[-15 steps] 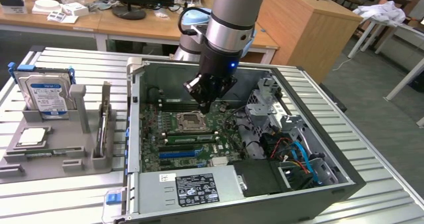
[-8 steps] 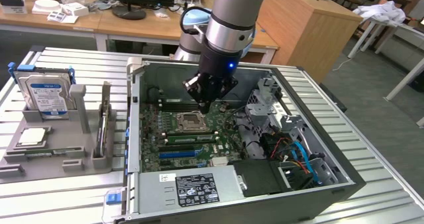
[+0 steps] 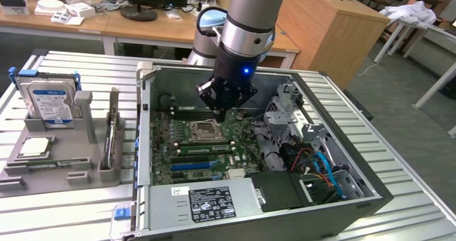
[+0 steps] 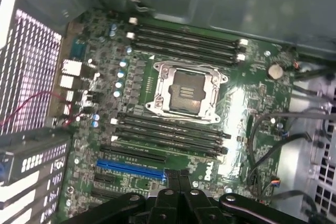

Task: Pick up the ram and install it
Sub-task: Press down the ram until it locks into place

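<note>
My gripper (image 3: 222,114) hangs inside the open computer case (image 3: 370,195), well above the motherboard (image 3: 167,139) and beside the CPU socket (image 3: 204,128). Its fingers (image 4: 173,182) are pressed together with nothing between them. A long thin green stick that looks like the ram (image 3: 204,149) lies along the memory slots on the near side of the socket in the exterior view. In the wrist view the socket (image 4: 185,92) sits between two banks of long black memory slots (image 4: 186,39), and I cannot tell the ram apart from them there.
A grey holder tray (image 3: 53,174) stands at the exterior view's left with a silver-and-blue hard drive (image 3: 48,102) upright in it and a thin board (image 3: 111,137) on edge. The power supply (image 3: 206,201) and cables (image 3: 321,166) crowd the case's near side.
</note>
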You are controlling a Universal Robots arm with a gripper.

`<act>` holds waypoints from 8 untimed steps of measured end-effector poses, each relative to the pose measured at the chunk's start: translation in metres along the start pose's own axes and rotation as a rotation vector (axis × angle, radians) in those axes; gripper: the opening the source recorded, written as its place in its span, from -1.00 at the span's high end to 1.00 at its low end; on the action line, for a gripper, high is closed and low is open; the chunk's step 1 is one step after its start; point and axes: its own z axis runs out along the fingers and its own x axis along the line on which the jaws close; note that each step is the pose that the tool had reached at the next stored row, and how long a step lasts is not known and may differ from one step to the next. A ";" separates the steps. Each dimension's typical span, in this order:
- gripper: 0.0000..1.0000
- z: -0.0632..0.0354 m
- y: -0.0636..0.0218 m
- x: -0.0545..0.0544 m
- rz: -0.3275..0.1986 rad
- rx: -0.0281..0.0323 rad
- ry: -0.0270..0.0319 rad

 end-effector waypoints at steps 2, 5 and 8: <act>0.79 0.0001 0.0000 0.000 0.030 -0.0003 -0.0013; 0.79 0.0001 0.0000 0.000 0.077 -0.0006 -0.0033; 0.79 0.0001 0.0000 0.000 0.112 -0.0008 -0.0045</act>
